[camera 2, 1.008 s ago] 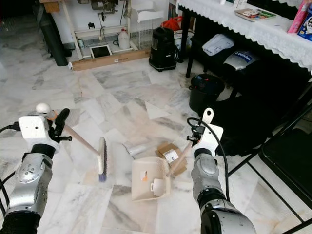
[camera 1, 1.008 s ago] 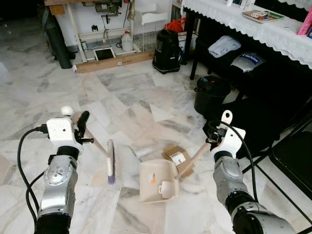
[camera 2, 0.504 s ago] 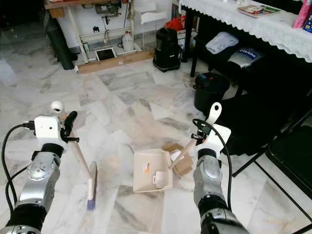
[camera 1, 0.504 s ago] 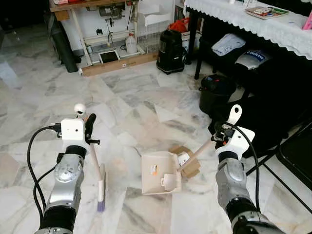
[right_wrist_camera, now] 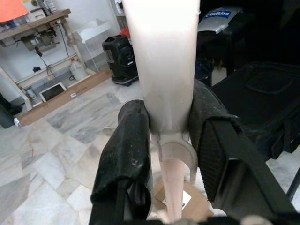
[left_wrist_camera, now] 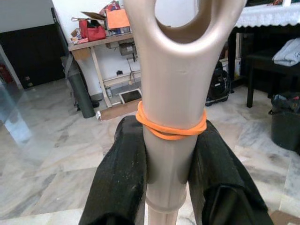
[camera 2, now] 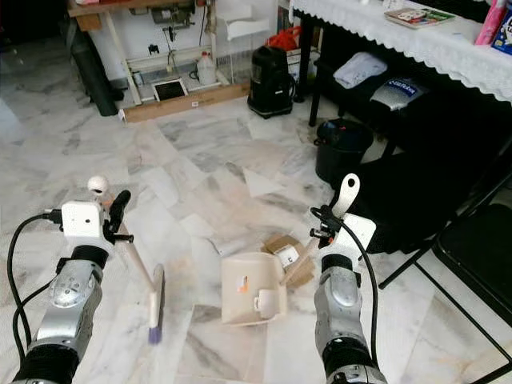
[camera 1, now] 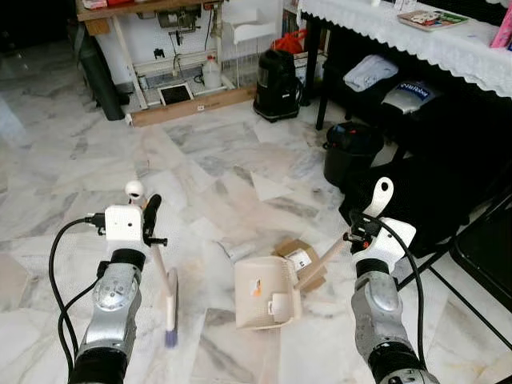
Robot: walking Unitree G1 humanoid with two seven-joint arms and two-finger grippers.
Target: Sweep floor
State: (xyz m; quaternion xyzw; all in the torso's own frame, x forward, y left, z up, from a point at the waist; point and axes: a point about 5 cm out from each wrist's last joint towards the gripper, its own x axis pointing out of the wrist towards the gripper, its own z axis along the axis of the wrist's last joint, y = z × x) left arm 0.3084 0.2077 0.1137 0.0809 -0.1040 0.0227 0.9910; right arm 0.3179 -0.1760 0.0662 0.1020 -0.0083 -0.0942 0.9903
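- Left gripper (left_wrist_camera: pixel 166 154): black fingers (left_wrist_camera: pixel 123 173) clamped on the tan handle of the brush (camera 1: pixel 170 308), just under an orange rubber band (left_wrist_camera: pixel 171 127) near the handle's looped end.
- Right gripper (right_wrist_camera: pixel 166 140): fingers (right_wrist_camera: pixel 125 154) pressed tight on either side of the pale handle of the dustpan (camera 1: pixel 268 292), just above where it narrows to the stem.
- Outward from the left fingers: brush handle slanting down from centre left of the left eye view to the brush head at lower left, bristles on the marble floor (camera 1: pixel 200 152), head lying roughly along the line from near to far.
- Outward from the right fingers: dustpan handle slanting down and leftward from right of centre to the cream pan at lower centre, tilted up rather than lying flat.
- Cardboard scrap (camera 1: pixel 300 258) with a white label just beside the pan's far right corner, seemingly touching it; a pale crumpled bit (camera 1: pixel 237 251) just beyond the pan's upper left edge.
- Key relation, as a judgement: litter at the pan's far side, brush head well apart to the pan's left, so brush needing to travel rightward and beyond the scraps to draw them toward the pan; left arm doing the sweeping, right arm nearer the litter but merely steadying the pan.
- Black bin (camera 1: pixel 349 152) at right of centre, near the dark draped table.
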